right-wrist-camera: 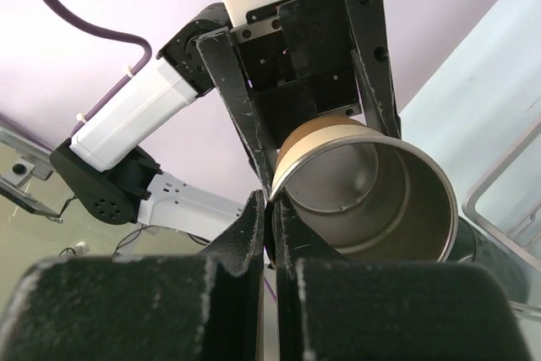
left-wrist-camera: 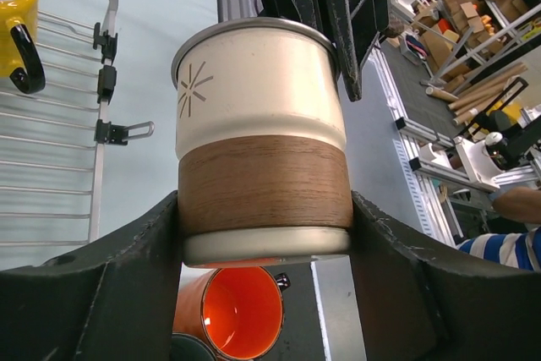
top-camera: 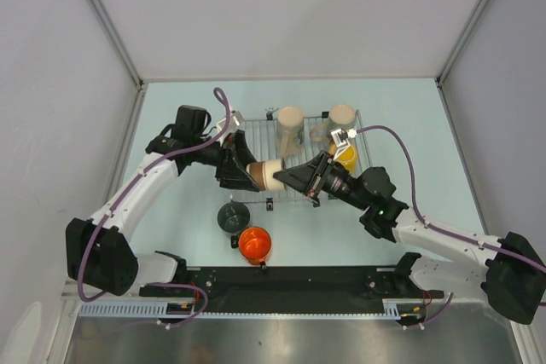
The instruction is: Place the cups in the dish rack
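Cream cup (left-wrist-camera: 254, 107) with a wood-grain band hangs sideways above the dish rack (top-camera: 263, 132). Its base sits clasped in the left hand (left-wrist-camera: 264, 209), while the right hand (right-wrist-camera: 270, 209) pinches its rim.

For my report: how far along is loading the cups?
Done: two beige mugs and a yellow mug sit on the silver wire rack. In hand: left gripper and right gripper both hold a cream, brown-banded mug. Remaining: dark grey-green mug and orange mug on the table.
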Available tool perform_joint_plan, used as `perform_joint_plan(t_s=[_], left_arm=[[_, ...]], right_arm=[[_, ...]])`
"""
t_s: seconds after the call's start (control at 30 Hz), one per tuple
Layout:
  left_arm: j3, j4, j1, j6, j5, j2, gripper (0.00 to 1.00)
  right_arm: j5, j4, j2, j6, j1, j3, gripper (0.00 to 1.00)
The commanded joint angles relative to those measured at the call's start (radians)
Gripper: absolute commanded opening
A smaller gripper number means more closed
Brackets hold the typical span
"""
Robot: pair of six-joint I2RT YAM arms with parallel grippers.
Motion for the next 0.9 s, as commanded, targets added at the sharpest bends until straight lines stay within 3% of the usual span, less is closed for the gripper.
perform_joint_plan(t_s=[0.0, 0.33, 0.57, 0.6, 0.7, 0.83, 0.87], left_arm=[[0.059, 0.029, 0.008, 0.03, -0.021, -0.025, 0.01], [0.019, 0.168, 0.068, -0.115, -0.101, -0.12, 0.01], [0.055, 0.131, 0.068, -0.079, -0.26, -0.14, 0.01], [0.056, 0.131, 0.068, -0.074, -0.301, -0.14, 0.01], [0.067, 0.124, 0.066, -0.031, -0.504, -0.134, 0.01], [0.143, 0.078, 0.048, 0.051, -0.802, -0.05, 0.01], [0.166, 0.064, 0.021, 0.073, -0.943, -0.018, 0.01]], right_arm=[[-0.01, 0.033, 0.002, 0.012, -0.007, -0.022, 0.0], [0.058, -0.128, -0.096, -0.013, -0.028, -0.075, 0.0], [0.073, -0.246, -0.098, -0.025, -0.037, -0.061, 0.36], [0.081, -0.272, -0.121, -0.031, -0.039, -0.056, 0.48], [0.127, -0.395, -0.17, -0.067, -0.043, -0.039, 0.62], [0.231, -0.579, -0.323, -0.131, -0.042, -0.006, 0.66], [0.269, -0.637, -0.355, -0.143, -0.043, 0.0, 0.66]])
